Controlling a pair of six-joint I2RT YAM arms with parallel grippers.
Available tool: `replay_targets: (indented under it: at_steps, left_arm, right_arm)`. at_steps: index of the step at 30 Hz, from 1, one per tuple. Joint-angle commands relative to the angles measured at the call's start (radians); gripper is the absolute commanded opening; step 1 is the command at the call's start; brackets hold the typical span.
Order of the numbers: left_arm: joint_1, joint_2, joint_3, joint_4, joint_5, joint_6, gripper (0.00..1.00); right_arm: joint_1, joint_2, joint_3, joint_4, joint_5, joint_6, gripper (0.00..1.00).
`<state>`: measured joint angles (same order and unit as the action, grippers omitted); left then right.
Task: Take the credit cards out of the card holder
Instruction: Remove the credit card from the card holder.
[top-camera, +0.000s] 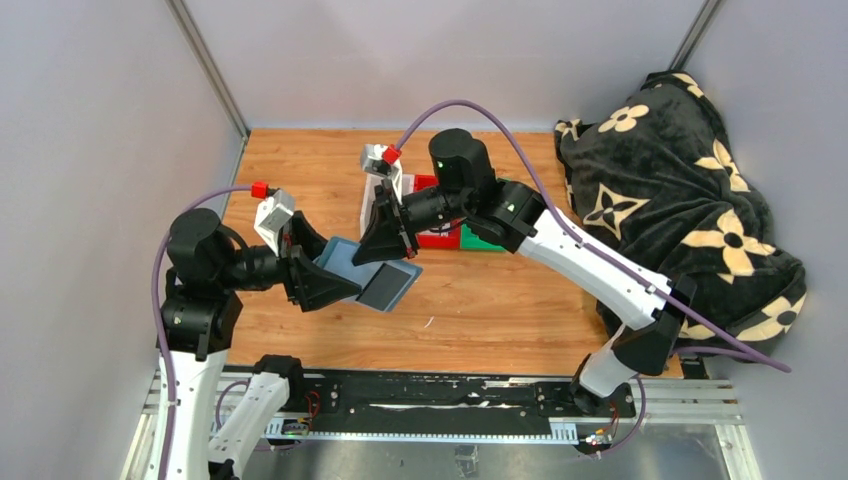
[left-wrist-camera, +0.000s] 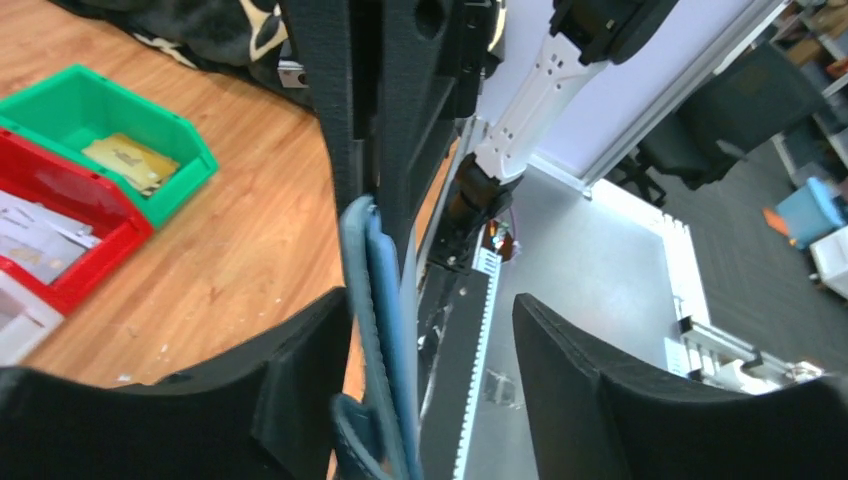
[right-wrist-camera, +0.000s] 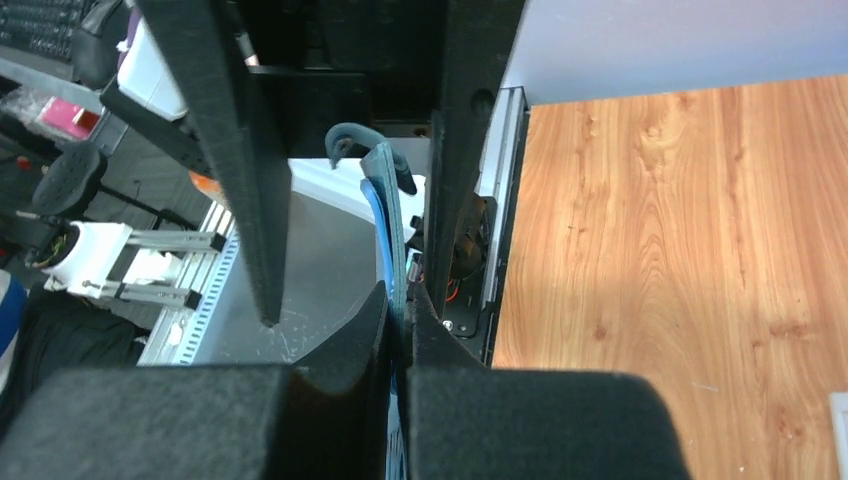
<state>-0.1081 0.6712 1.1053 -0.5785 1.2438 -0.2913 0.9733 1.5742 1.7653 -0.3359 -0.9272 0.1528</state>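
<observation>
The slate-blue card holder (top-camera: 352, 262) hangs above the table between both arms, a dark rectangle (top-camera: 386, 286) showing on its lower right part. My right gripper (top-camera: 388, 243) is shut on its upper edge; in the right wrist view the fingertips (right-wrist-camera: 408, 300) pinch the edge-on card holder (right-wrist-camera: 388, 205). My left gripper (top-camera: 328, 283) stands open around its other end. In the left wrist view the card holder (left-wrist-camera: 378, 330) lies against the left finger (left-wrist-camera: 300, 350), with a wide gap to the right finger (left-wrist-camera: 570, 360). I cannot make out credit cards as separate things.
Behind the arms stand a white bin (top-camera: 376, 200), a red bin (top-camera: 437, 236) and a green bin (top-camera: 482, 241); the green bin (left-wrist-camera: 110, 140) holds a yellow card. A black flowered blanket (top-camera: 680, 200) is piled at the right. Grey walls close in the wooden table (top-camera: 520, 310).
</observation>
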Motion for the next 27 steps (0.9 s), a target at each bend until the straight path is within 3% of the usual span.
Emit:
replay_targets:
  at_steps: [1, 4, 13, 16, 20, 27]
  left_arm:
    - [-0.001, -0.009, 0.023, -0.023, 0.003, 0.012, 0.69]
    - [-0.001, -0.024, 0.016, -0.009, 0.003, -0.005, 0.71]
    - [-0.001, -0.056, 0.001, 0.004, -0.054, -0.009, 0.64]
    - [-0.001, -0.074, -0.021, 0.030, -0.111, -0.019, 0.55]
    - [-0.002, -0.097, -0.070, 0.182, -0.142, -0.147, 0.45]
    - [-0.001, -0.110, -0.090, 0.330, -0.199, -0.268, 0.21]
  right_arm:
    - [-0.034, -0.070, -0.114, 0.245, 0.094, 0.187, 0.00]
    - [-0.048, -0.147, -0.241, 0.428, 0.148, 0.266, 0.00]
    - [-0.069, -0.283, -0.456, 0.667, 0.292, 0.426, 0.00]
    - [-0.071, -0.321, -0.543, 0.784, 0.328, 0.509, 0.00]
    - [-0.071, -0.321, -0.599, 0.908, 0.336, 0.611, 0.00]
    - [-0.071, -0.296, -0.656, 1.019, 0.323, 0.711, 0.00]
